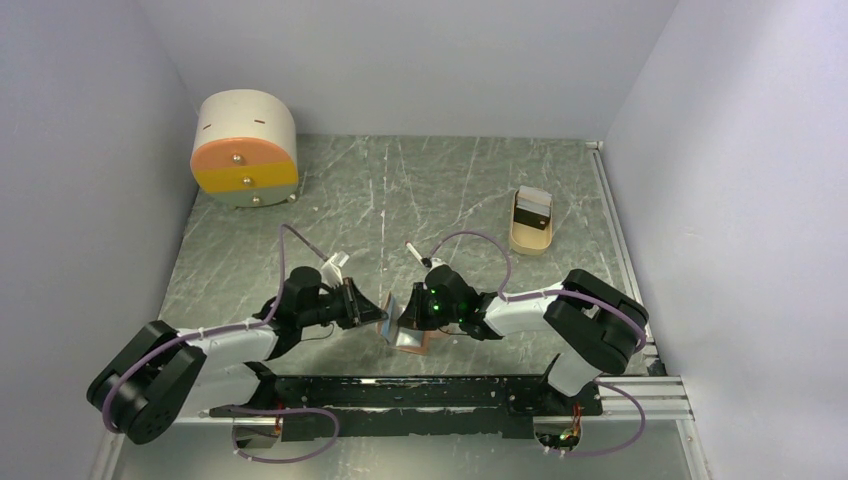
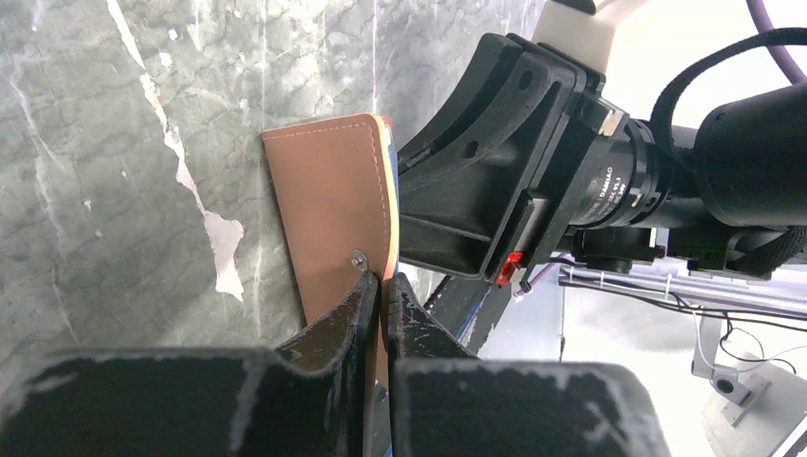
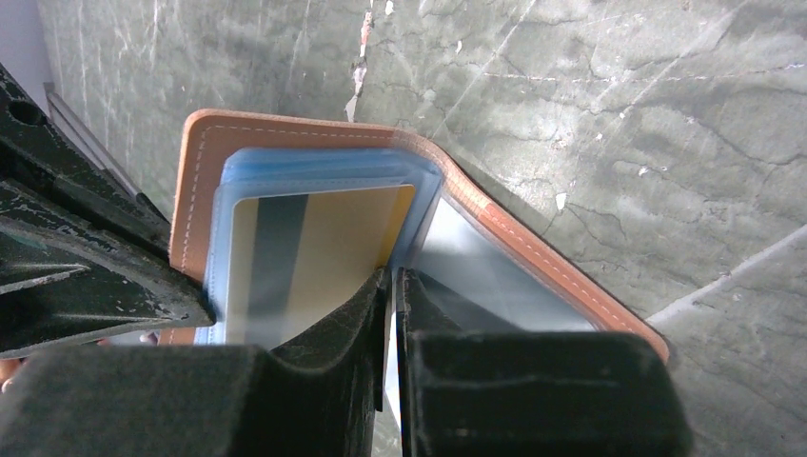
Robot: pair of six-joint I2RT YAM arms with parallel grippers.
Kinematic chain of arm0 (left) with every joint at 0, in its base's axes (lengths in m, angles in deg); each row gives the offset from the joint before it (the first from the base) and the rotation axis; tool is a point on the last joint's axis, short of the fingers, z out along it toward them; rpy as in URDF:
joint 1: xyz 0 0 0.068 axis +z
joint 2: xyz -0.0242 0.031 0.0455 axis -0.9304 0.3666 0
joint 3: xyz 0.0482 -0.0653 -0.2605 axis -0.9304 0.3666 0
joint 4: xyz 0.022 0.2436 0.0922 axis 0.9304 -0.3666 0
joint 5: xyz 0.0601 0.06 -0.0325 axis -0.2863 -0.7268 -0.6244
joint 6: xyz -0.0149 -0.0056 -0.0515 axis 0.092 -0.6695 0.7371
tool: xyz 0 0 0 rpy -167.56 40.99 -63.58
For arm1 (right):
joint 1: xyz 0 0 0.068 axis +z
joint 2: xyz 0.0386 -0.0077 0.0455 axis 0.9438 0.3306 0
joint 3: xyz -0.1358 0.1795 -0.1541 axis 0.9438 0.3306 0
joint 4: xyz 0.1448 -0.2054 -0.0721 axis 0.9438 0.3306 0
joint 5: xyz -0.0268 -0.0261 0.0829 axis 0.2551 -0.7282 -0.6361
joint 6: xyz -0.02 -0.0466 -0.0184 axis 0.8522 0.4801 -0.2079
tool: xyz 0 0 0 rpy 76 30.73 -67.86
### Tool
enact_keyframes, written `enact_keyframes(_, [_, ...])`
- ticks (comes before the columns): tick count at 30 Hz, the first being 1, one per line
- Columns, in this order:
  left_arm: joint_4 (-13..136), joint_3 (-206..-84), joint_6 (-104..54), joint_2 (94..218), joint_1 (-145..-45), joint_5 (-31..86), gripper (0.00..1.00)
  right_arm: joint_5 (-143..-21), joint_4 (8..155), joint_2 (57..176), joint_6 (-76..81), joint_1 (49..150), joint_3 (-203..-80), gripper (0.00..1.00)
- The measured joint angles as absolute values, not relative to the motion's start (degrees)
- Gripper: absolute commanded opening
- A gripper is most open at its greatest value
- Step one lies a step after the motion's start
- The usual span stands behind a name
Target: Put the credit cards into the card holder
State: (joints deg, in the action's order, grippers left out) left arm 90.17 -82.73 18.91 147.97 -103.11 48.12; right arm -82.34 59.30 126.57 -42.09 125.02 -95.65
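Note:
A brown leather card holder [image 1: 400, 328] with clear blue-edged sleeves stands open between my two arms, near the table's front edge. My left gripper [image 1: 358, 300] is shut on its brown cover [image 2: 328, 200], fingertips by a small rivet [image 2: 383, 278]. My right gripper [image 1: 405, 305] is shut on a thin clear sleeve page at the holder's fold [image 3: 392, 276]. A gold credit card [image 3: 324, 238] with a dark stripe sits inside the sleeve left of my right fingers. More credit cards [image 1: 532, 208], one black with a white band, stand in a tan box at the back right.
The tan box [image 1: 530, 238] stands at the back right near a metal rail. A round white and orange drawer unit [image 1: 243, 150] stands at the back left. The right arm's wrist [image 2: 495, 171] fills the left wrist view close to the holder.

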Motion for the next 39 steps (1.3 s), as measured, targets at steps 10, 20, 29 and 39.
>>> enact_keyframes(10, [92.6,-78.8,21.4,143.6,-103.1,47.5,0.11,-82.4,59.3,126.6,-41.9,125.0,-95.7,0.11])
enact_keyframes(20, [97.3,-78.0,22.8,146.2,-103.1,48.1,0.09,-82.5,59.4,126.6,-41.6,125.0,-95.8,0.11])
enact_keyframes(29, [102.5,-76.7,24.6,148.6,-103.1,48.9,0.09,-82.5,59.4,126.6,-41.4,125.0,-95.8,0.11])
enact_keyframes(39, [97.1,-79.4,22.6,148.6,-103.2,48.9,0.16,-82.5,59.6,126.6,-41.2,125.0,-95.9,0.12])
